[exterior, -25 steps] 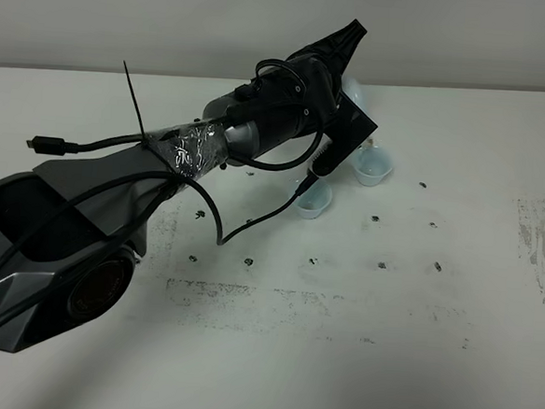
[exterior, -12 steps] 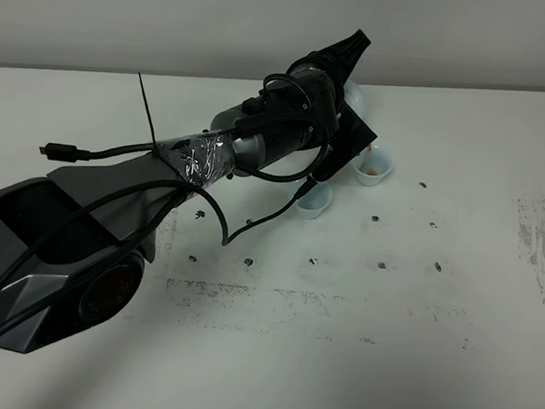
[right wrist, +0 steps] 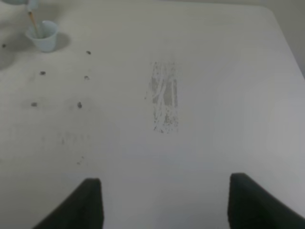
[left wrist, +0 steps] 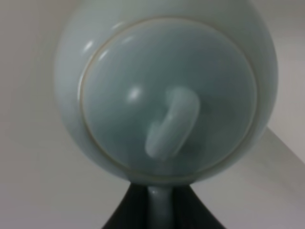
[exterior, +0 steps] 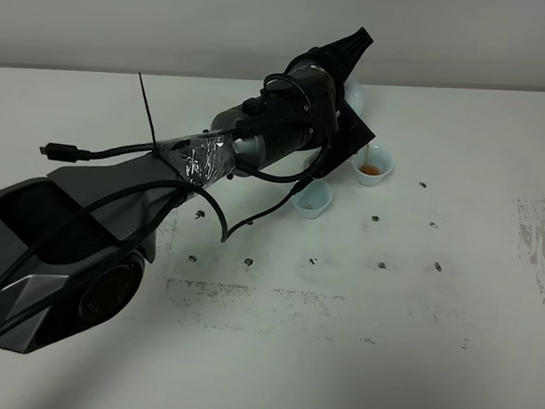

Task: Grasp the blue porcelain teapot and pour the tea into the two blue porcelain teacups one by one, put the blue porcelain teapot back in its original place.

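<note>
The blue porcelain teapot (left wrist: 162,90) fills the left wrist view, lid and loop knob facing the camera. My left gripper (left wrist: 159,212) is shut on its handle. In the high view only a pale sliver of the teapot (exterior: 357,93) shows behind my left gripper (exterior: 349,74), which holds it tilted above the farther teacup (exterior: 373,165); that cup has brown tea in it. The nearer teacup (exterior: 312,198) stands just in front and to the left. In the right wrist view a thin brown stream falls into the farther teacup (right wrist: 43,36). My right gripper (right wrist: 167,205) is open and empty, far from the cups.
The white table (exterior: 416,299) bears scattered black specks and a grey scuffed patch (right wrist: 164,98) at the right. The left arm with its loose black cables (exterior: 255,180) crosses the left half of the high view. A pale wall (exterior: 173,20) runs behind the table.
The left arm shifted slightly right with the teapot. Brown tea has appeared in the farther teacup, which was pale inside one second ago.
</note>
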You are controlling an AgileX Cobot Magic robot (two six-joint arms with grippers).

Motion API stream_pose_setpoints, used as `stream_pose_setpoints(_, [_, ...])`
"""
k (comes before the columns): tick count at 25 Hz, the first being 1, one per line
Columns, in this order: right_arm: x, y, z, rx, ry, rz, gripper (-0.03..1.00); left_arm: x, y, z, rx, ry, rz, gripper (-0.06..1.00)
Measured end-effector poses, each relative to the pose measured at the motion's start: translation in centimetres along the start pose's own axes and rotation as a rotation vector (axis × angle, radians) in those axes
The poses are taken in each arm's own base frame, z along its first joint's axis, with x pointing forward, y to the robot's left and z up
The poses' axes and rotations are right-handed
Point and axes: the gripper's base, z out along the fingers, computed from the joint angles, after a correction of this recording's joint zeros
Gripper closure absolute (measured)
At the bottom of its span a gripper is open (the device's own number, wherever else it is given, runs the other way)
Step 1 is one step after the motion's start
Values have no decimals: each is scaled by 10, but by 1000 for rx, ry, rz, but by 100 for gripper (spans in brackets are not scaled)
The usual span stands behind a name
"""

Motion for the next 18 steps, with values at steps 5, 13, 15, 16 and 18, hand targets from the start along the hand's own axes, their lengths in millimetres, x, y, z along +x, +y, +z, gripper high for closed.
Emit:
stream_pose_setpoints(5, [0, 0, 0, 0, 0, 0, 43, -3, 4, -3, -17, 6, 27, 94])
stream_pose_setpoints(13, [0, 0, 0, 0, 0, 0, 43, -4, 5, -3, -24, 6, 35, 94])
stream_pose_setpoints(15, [0, 0, 0, 0, 0, 0, 43, -4, 5, -3, -24, 7, 37, 94])
stream_pose_setpoints(16, [0, 0, 0, 0, 0, 0, 43, -4, 5, -3, -24, 7, 37, 94])
stream_pose_setpoints(18, [0, 0, 0, 0, 0, 0, 43, -4, 5, -3, -24, 7, 37, 94])
